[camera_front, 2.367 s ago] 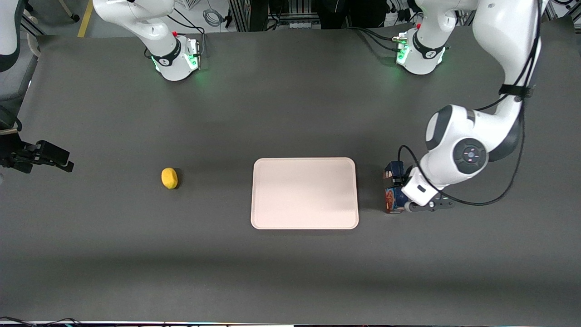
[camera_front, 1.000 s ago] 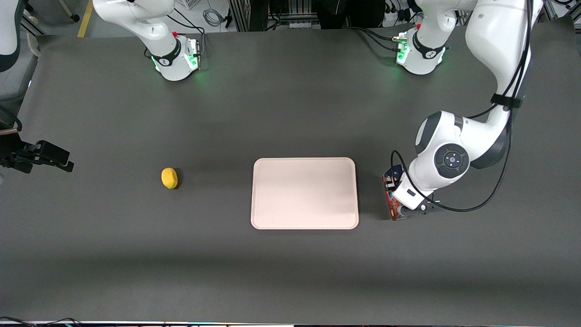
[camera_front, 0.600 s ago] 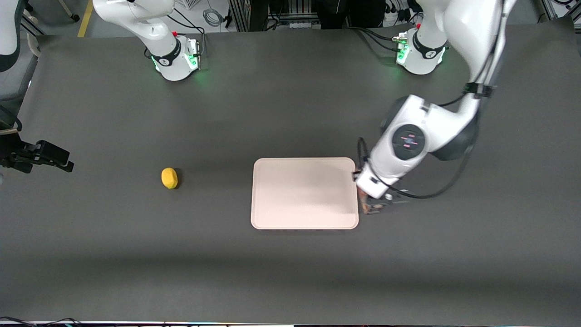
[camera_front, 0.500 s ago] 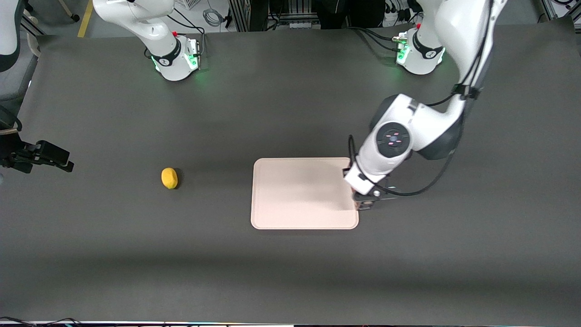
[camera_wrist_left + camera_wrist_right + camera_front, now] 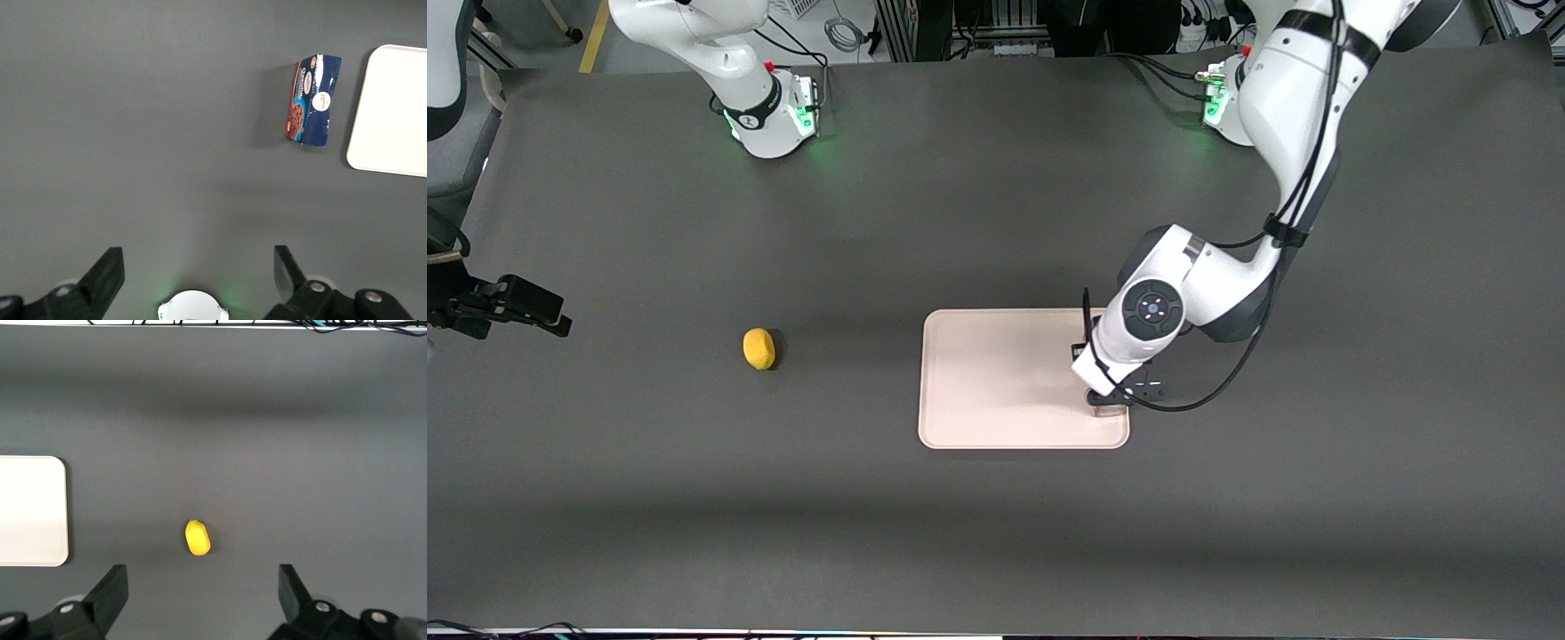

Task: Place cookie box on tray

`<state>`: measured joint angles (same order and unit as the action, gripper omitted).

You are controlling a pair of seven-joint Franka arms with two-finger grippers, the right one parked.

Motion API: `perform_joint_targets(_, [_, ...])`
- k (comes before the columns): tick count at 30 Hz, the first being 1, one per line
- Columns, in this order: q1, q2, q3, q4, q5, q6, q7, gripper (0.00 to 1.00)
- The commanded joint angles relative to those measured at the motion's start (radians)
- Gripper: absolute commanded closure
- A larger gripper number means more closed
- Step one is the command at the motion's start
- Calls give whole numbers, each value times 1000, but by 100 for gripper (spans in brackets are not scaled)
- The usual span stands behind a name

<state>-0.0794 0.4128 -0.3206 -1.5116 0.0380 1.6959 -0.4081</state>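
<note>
In the front view my left gripper [image 5: 1104, 400] hangs low over the pale pink tray [image 5: 1005, 382], at its edge toward the working arm's end. The wrist covers it, and the cookie box is hidden beneath the hand. The mat beside the tray, where the box stood, is bare. The left wrist view disagrees. There a navy cookie box [image 5: 313, 100] with a white logo lies on the mat next to the tray [image 5: 393, 113], far from the gripper [image 5: 197, 260]. I go by the front view, in which the box has travelled with the hand.
A small yellow lemon-like object [image 5: 759, 348] lies on the dark mat toward the parked arm's end, well apart from the tray; the right wrist view shows that object [image 5: 197, 538] too. Both arm bases stand at the table edge farthest from the front camera.
The left arm lifted the cookie box off the mat beside the tray and swept it sideways. Its hand now sits over the tray's edge, lower than half a second ago.
</note>
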Motion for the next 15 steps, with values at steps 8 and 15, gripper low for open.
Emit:
perform_joint_targets(8, [-68, 35, -57, 10, -52, 76, -327, 74])
perform_joint_targets(15, [-146, 107, -55, 8, -35, 203, -339, 74])
